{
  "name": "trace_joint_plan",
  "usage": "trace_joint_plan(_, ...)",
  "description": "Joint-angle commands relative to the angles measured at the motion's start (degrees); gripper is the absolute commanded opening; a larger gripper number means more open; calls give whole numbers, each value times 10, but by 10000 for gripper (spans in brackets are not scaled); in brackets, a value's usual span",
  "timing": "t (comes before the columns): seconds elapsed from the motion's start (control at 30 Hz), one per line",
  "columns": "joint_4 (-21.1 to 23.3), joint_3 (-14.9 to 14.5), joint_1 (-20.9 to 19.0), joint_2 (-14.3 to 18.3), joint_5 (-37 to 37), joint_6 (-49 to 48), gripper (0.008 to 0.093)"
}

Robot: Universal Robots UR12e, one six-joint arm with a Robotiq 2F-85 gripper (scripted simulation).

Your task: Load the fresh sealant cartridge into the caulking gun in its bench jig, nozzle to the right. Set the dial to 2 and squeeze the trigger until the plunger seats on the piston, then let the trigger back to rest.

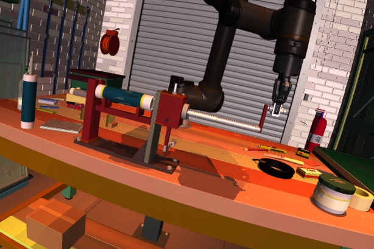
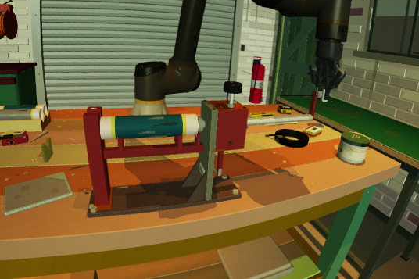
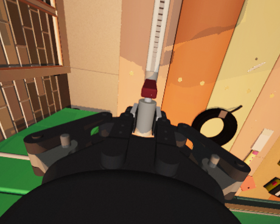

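The trigger (image 1: 169,144) hangs under the red gun body (image 1: 170,109), partly hidden behind the grey jig post. A teal cartridge (image 1: 121,96) with white ends lies in the gun's cradle on the red jig. The toothed plunger rod (image 1: 224,120) sticks out far to the right of the body. At its end a red hooked arm (image 1: 263,117) carries a grey handle pin (image 3: 145,117), which my gripper (image 1: 276,110) grips closed from above. A black dial knob (image 2: 232,87) stands on top of the body. Another teal cartridge (image 1: 29,99) stands upright at the bench's left end.
The bench's right edge and a green-topped table (image 2: 363,120) lie just beyond the gripper. A black coil (image 1: 276,168), pencils, small boxes, a tin (image 1: 333,193) and a tape roll (image 1: 362,198) lie on the right of the bench. More tubes (image 2: 21,112) lie at the far left.
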State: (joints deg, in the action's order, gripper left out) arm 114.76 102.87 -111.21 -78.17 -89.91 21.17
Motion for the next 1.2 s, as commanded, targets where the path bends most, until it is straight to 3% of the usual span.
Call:
trace_joint_plan(0.0, 0, 0, 0, 0, 0, 0, 255)
trace_joint_plan(0.43, 0, 0, 0, 0, 0, 0, 515)
trace_joint_plan(0.9, -3, -2, 0, -1, 0, 0, 520)
trace_joint_plan(1.17, -32, -21, 0, -13, 0, 0, 520)
